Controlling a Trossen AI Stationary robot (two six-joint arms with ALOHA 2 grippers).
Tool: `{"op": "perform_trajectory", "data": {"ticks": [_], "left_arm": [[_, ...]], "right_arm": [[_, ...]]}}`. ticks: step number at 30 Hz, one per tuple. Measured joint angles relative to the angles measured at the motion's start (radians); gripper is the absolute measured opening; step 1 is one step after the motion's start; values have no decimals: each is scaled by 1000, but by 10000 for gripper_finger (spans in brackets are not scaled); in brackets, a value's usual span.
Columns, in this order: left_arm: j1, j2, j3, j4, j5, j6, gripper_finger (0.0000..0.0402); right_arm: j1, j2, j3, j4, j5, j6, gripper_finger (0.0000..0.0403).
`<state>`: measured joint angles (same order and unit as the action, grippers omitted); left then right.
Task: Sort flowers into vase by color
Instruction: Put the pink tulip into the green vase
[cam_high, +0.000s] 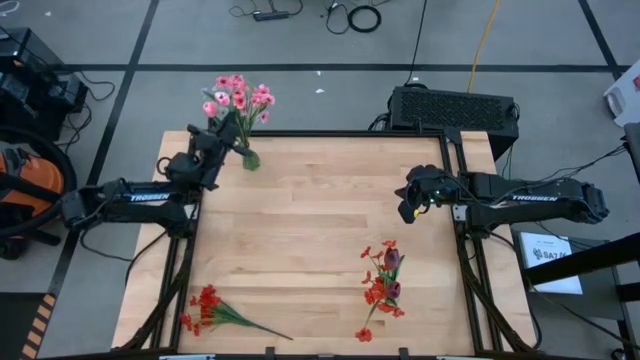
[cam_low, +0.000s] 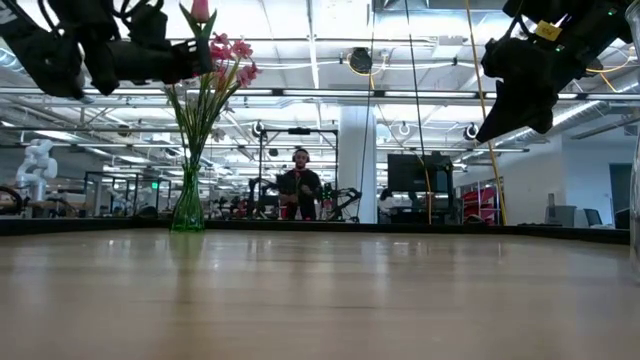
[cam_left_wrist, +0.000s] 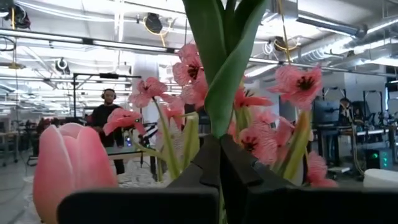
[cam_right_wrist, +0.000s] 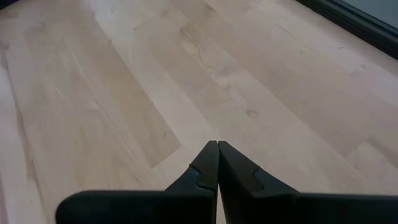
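left gripper (cam_left_wrist: 219, 163) clamped on pink tulip (cam_left_wrist: 71, 168) stem over vase (cam_high: 250, 159) | lower straight, then release | right gripper (cam_right_wrist: 217, 163) pinched empty, parked above table (cam_high: 320, 230)

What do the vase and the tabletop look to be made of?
The vase looks like clear green-tinted glass or plastic: it is see-through, with stems visible inside and a slight shine. Which of the two, the look leaves open. The tabletop looks like pale wood, butcher-block style, in a smooth matte finish: parallel planks and grain lines show clearly in the right wrist view.
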<state>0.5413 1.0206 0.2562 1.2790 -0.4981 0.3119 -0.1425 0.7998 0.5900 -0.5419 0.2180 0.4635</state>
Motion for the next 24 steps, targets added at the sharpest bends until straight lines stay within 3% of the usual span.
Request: {"op": "perform_trajectory", "data": {"ticks": [13, 24], "left_arm": [[90, 0, -7, -157, 54, -97, 0], [127, 0, -200, -5, 55, -201, 0]], "right_arm": [[0, 0, 0, 0, -3, 49, 0], [0, 0, 0, 0, -4, 75, 0]]}}
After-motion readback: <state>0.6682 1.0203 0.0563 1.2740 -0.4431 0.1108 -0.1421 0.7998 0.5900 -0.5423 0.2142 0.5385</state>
